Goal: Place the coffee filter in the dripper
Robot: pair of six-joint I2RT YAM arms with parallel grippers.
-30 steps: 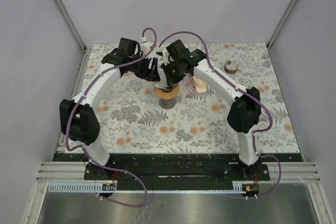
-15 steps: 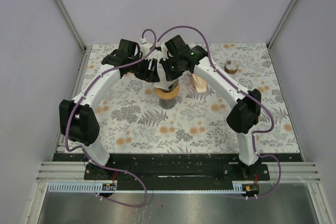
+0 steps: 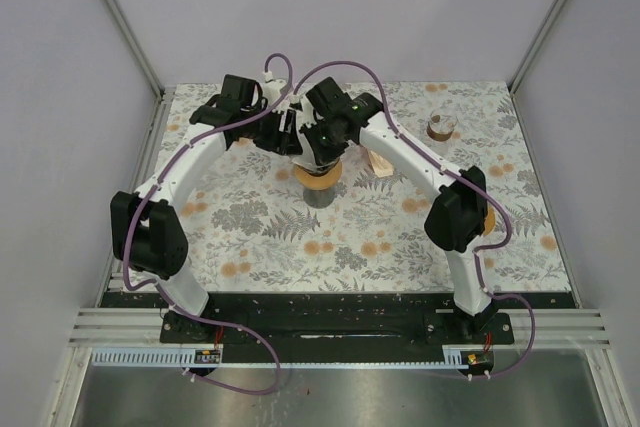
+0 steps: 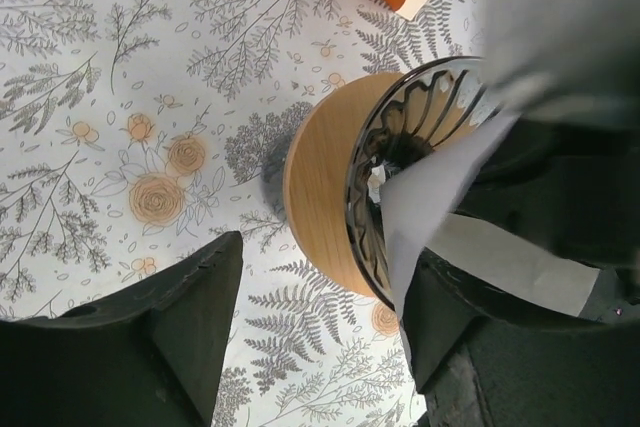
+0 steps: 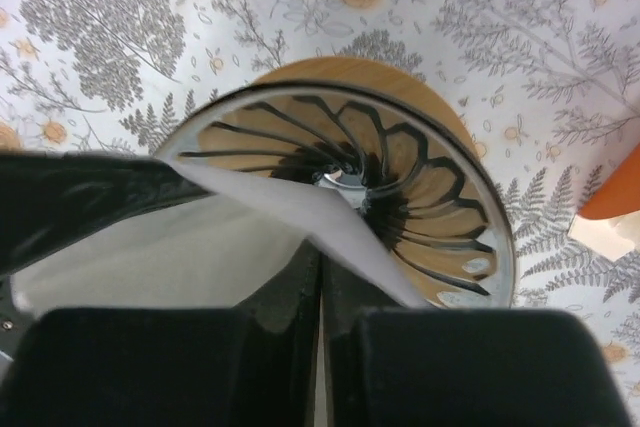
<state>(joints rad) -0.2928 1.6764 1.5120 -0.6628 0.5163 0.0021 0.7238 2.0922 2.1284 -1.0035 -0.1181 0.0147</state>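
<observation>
White coffee filter [image 5: 235, 247] in closed right gripper [image 5: 321, 285], its tip inside dripper [image 5: 450, 209].

Light: bright, even, from above.
Shadow: soft, beside your dripper [image 4: 325, 197].
Focus: your nearest fingers [image 5: 140, 367] blur.

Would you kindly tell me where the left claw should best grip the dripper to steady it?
Probably the wooden collar, across its round sides, coming in level from where the open left claw sits. The top is taken by the filter pinched in the right claw.
</observation>
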